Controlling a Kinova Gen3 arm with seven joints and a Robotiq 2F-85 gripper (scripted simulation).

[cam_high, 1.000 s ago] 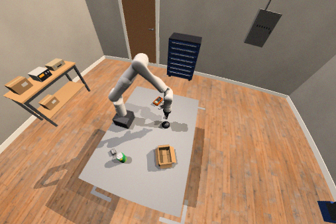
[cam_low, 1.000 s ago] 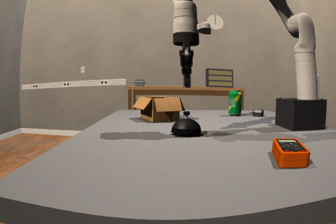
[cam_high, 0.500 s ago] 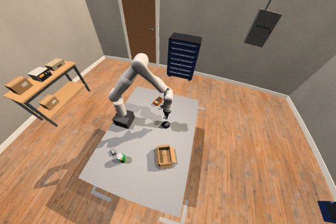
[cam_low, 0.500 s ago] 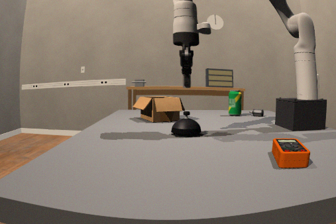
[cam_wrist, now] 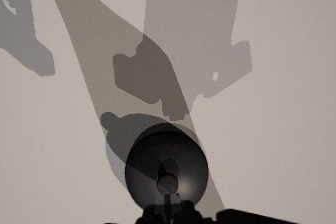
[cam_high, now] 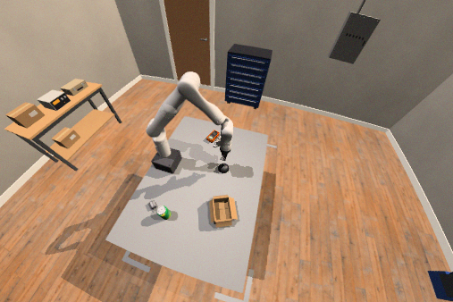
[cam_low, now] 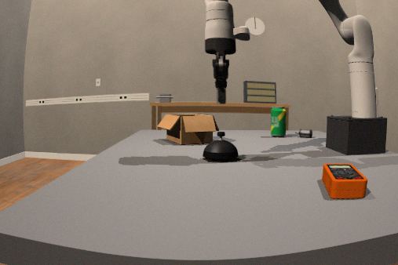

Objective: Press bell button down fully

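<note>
A black dome bell (cam_low: 220, 150) with a small button (cam_low: 220, 134) on top stands on the grey mat; it also shows in the overhead view (cam_high: 223, 168) and in the wrist view (cam_wrist: 166, 171). My gripper (cam_low: 221, 96) is shut with nothing in it. It points straight down and hangs well above the bell's button, with a clear gap between fingertips and button. In the overhead view the gripper (cam_high: 223, 157) sits just behind the bell. In the wrist view the fingertips (cam_wrist: 166, 204) show at the bottom edge, over the button (cam_wrist: 166, 184).
An open cardboard box (cam_low: 188, 128) stands behind the bell. A green can (cam_low: 278, 121) and a small grey object (cam_low: 305, 133) stand further back. An orange multimeter (cam_low: 343, 180) lies at the right front. The arm's black base (cam_low: 356, 134) is at the right.
</note>
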